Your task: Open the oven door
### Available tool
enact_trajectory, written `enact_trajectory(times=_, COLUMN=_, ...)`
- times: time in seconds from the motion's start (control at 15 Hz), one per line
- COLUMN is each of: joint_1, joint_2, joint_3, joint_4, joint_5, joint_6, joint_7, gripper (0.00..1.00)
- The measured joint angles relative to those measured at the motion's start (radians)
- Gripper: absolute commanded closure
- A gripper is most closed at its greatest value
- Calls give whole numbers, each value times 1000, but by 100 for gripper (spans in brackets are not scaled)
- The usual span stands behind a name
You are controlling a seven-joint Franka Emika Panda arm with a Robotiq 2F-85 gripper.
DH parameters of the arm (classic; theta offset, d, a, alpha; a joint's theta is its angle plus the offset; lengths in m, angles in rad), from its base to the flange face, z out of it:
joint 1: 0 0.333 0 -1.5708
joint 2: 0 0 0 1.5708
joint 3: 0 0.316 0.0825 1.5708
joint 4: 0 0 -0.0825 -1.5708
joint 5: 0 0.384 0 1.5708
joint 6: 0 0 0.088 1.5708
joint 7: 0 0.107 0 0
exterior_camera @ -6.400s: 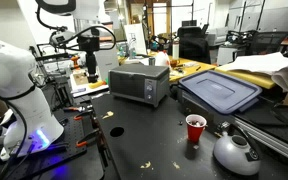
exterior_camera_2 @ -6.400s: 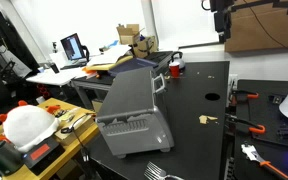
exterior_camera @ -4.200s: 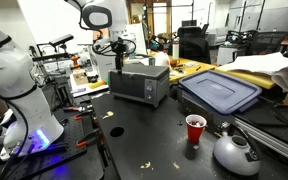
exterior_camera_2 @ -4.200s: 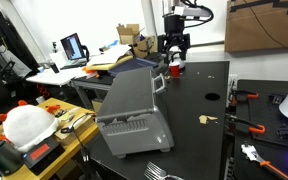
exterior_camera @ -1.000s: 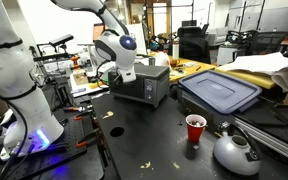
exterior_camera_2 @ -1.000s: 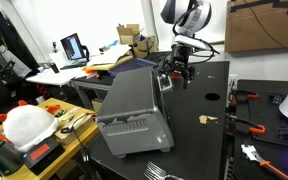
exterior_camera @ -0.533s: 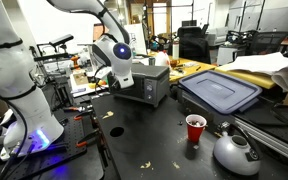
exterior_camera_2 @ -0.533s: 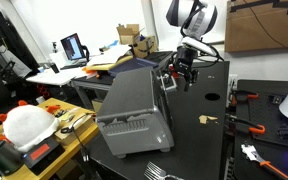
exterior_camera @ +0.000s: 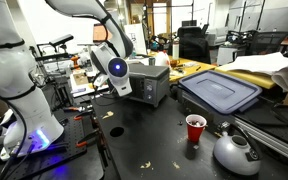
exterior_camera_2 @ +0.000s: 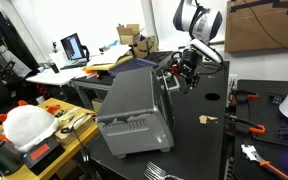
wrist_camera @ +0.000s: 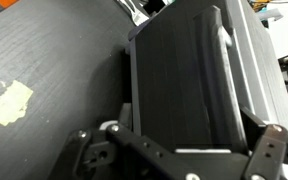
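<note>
I'm holding the end effector point(wrist_camera: 179, 152) at the front of the oven point(exterior_camera: 152, 85), which is sitting on the desk point(exterior_camera: 144, 140) just beside the blue-lidded bin point(exterior_camera: 219, 92). In the wrist view the jaws are standing wide apart and gripping nothing. The oven door point(wrist_camera: 174, 90) is filling most of the frame and looks shut against the body. I'm reading the pale bar along one edge of the door as the handle point(wrist_camera: 224, 42). It's lying toward the right of the wrist view, off my centreline, so I'm not lined up on it yet.

Here's what I'm worrying about. If I close from here, the fingers are likely to scrape the dark glass rather than catch the bar. The oven also looks light and unfixed, so a straight pull, instead of one following the bottom hinge's arc, could drag or tip the whole box. A shallow grip could slip off mid-swing, letting the door snap back or drop open hard.
</note>
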Motion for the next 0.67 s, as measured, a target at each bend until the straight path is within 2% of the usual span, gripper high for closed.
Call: enact_trajectory(times=0.67, joint_1=-47, joint_2=88, joint_3=-42, joint_4=9, joint_5=56, joint_6=-165, joint_7=-157, gripper=0)
